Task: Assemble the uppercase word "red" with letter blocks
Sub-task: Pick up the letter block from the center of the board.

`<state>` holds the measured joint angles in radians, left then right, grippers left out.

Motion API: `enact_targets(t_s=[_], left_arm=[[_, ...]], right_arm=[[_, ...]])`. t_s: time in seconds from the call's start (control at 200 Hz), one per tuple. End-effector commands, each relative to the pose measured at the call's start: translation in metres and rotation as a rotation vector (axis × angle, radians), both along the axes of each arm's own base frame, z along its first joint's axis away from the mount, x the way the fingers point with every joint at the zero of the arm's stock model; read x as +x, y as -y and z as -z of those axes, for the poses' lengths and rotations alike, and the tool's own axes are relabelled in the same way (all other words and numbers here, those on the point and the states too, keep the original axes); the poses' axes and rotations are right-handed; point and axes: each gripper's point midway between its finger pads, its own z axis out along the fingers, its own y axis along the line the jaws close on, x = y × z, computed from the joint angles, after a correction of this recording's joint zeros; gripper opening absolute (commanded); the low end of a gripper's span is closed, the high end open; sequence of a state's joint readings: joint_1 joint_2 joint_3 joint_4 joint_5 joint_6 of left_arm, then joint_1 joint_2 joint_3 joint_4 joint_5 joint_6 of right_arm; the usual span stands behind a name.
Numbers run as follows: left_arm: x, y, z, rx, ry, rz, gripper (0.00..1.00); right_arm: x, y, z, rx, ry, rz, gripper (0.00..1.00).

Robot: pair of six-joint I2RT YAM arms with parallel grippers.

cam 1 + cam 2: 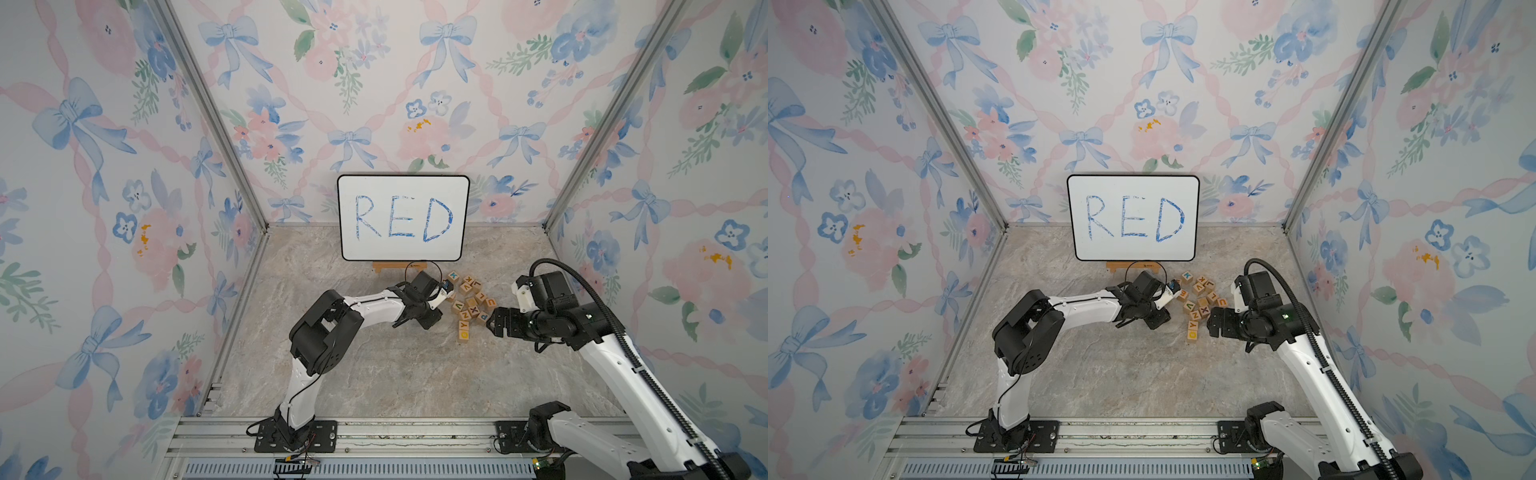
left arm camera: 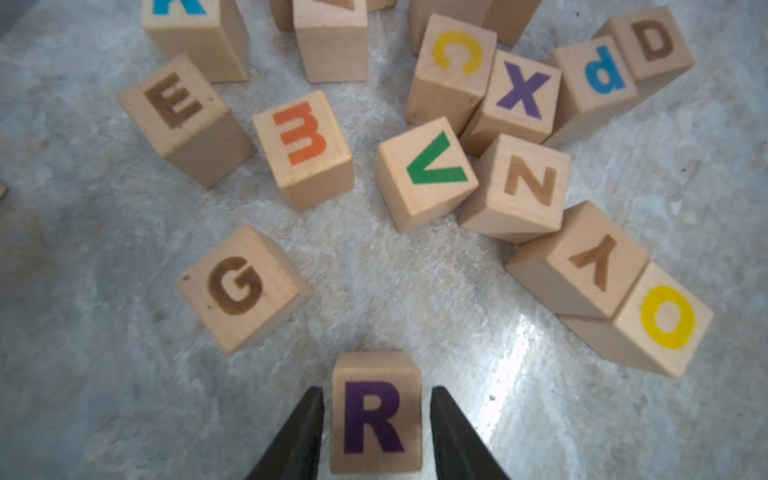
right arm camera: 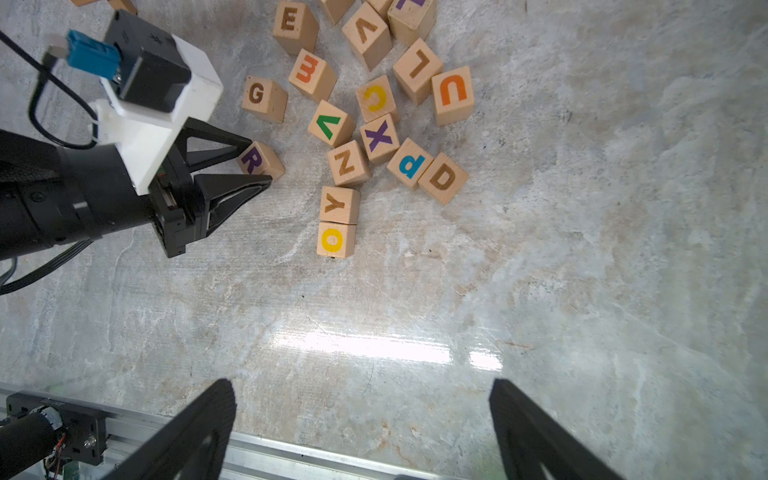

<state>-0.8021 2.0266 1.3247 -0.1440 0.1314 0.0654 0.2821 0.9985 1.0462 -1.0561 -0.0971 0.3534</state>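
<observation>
**Left gripper (image 2: 377, 390) astride the R block (image 3: 257, 160); right gripper (image 3: 361, 386) wide and empty**

Read the clock with 12 o'clock at the far side of the table (image 1: 374, 374), where the whiteboard (image 1: 402, 218) with RED in blue stands.

The letter blocks (image 1: 469, 303) lie in a loose heap right of centre, all down on the table. Your R block, purple letter up, sits at the heap's 8 o'clock edge and touches no other cube. The G block (image 3: 264, 97) is near, at the R block's 12 o'clock.

The left gripper's two black fingers (image 2: 299, 436) flank the R block on opposite sides, very close. The left wrist view shows a thin strip of table between each finger and the wood, so the pads are not pressing yet.

The brown E block (image 2: 305, 133) stands alone at the heap's 10 o'clock. The D block (image 3: 442, 176), with a brown letter up, lies at 4 o'clock. It touches the P block (image 3: 409, 164), which is on its 10 o'clock side.

Your right gripper is just beside the heap at 4 o'clock in both top views. Its jaws are spread wide with nothing between them.
</observation>
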Motion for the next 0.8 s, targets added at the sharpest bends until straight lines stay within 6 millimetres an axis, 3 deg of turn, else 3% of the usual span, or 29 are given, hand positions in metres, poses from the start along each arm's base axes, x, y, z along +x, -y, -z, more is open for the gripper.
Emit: enact_targets(t_s=[0.0, 0.055, 0.135, 0.29, 0.57, 0.795], left_arm=[[0.005, 0.004, 0.004, 0.003, 0.005, -0.017, 0.37], [0.004, 0.004, 0.004, 0.004, 0.005, -0.018, 0.36], [0.004, 0.003, 0.005, 0.007, 0.004, -0.023, 0.23], [0.003, 0.004, 0.002, 0.002, 0.005, -0.035, 0.18], [0.005, 0.009, -0.013, -0.032, 0.006, -0.115, 0.18], [0.008, -0.007, -0.03, -0.046, 0.026, -0.246, 0.17]], right_arm=[[-0.002, 0.006, -0.007, -0.022, 0.013, 0.0, 0.97], [-0.003, 0.006, -0.006, -0.024, 0.012, -0.001, 0.97], [-0.003, 0.006, -0.007, -0.021, 0.014, -0.001, 0.97], [-0.004, 0.005, -0.006, -0.017, 0.014, -0.003, 0.97], [-0.001, -0.003, -0.008, 0.022, 0.013, -0.022, 0.97], [0.005, -0.022, -0.009, 0.061, 0.017, -0.09, 0.97]])
